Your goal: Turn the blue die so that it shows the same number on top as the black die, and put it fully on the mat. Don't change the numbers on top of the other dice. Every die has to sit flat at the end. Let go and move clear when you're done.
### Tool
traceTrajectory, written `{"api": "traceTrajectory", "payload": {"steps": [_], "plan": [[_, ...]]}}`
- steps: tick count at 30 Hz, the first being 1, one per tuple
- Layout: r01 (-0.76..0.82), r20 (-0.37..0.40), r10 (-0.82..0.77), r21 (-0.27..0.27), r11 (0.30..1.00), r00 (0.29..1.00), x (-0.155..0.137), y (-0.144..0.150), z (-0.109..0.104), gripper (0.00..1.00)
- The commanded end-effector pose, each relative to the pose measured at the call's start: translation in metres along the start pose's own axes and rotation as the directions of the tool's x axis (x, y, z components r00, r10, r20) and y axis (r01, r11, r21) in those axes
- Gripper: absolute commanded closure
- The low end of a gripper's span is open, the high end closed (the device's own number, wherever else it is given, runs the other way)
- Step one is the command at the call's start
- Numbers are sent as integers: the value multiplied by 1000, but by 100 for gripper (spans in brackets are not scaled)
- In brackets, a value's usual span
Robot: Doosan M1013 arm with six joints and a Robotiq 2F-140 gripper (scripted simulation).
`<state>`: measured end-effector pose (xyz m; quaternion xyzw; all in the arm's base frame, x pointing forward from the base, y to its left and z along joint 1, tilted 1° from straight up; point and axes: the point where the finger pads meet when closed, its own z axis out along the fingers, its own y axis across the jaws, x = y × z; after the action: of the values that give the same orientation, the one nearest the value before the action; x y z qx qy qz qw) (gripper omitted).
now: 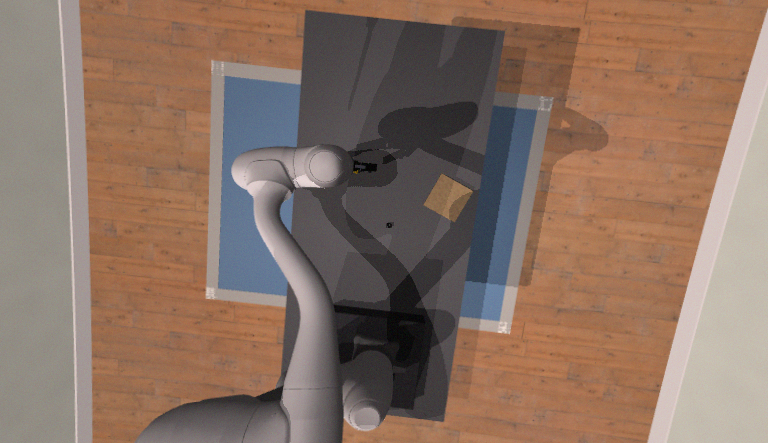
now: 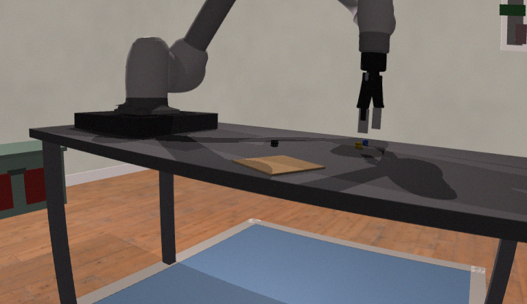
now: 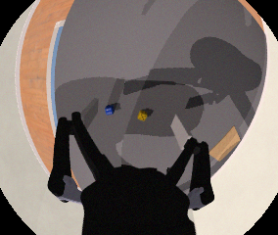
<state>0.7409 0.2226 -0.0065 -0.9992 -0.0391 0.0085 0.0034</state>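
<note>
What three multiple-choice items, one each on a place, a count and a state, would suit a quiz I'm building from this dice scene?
1. Where is the blue die?
A. on the mat
B. beside the yellow die
C. between the fingers

2. How many dice show on the table?
A. two
B. three
C. five

3. The gripper is:
A. open, holding nothing
B. shut on the black die
C. resting on the mat

Answers: 1 B, the pair sits together below the gripper; 2 B, blue, yellow, black; 3 A, fingers spread above the table.
</note>
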Motion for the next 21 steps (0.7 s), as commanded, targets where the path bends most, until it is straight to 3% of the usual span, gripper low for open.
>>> {"api": "traceTrajectory", "payload": {"steps": [1, 13, 21], "plan": [[0, 0, 0, 0, 1000, 1000, 0, -10, 0, 0], [0, 0, 0, 0, 1000, 1000, -1, -60, 0, 0], [0, 0, 0, 0, 1000, 1000, -1, -68, 0, 0]]}}
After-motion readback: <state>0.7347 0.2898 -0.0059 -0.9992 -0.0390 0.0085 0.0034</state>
